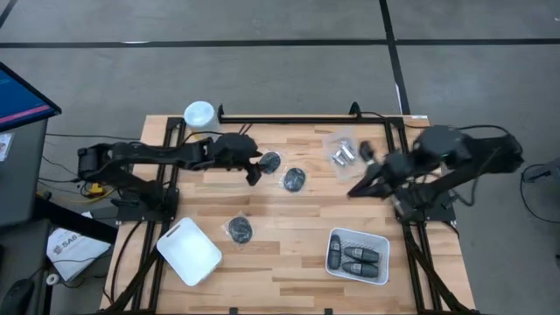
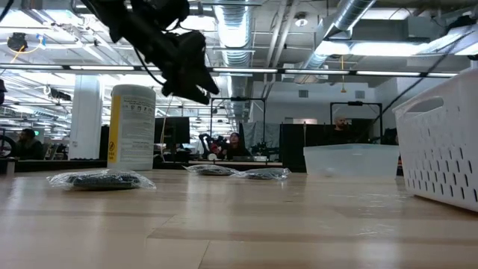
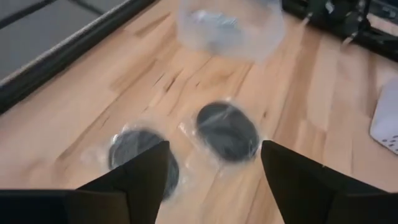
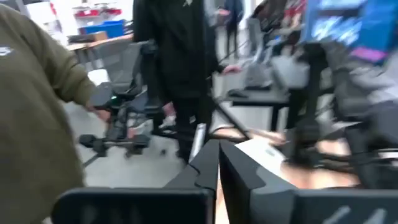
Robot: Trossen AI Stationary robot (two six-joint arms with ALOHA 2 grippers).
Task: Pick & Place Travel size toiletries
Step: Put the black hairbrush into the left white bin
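While three dark capsules [image 1: 359,256] lay in the white basket [image 1: 378,273], two with their long axes across the table, the left gripper [image 3: 214,180] hung spread above two bagged discs [image 3: 227,130]; the right gripper [image 4: 217,163] was pressed together, empty.

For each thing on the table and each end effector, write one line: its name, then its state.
Left end effector: open, empty, raised over two bagged discs.
Right end effector: shut, empty, raised.
Basket: upright, holding three dark capsules.
Bagged discs: three, flat on the table, outside the basket.
Silver pieces: in a clear plastic bin.
Canister: upright, lid on.
White tray: empty.
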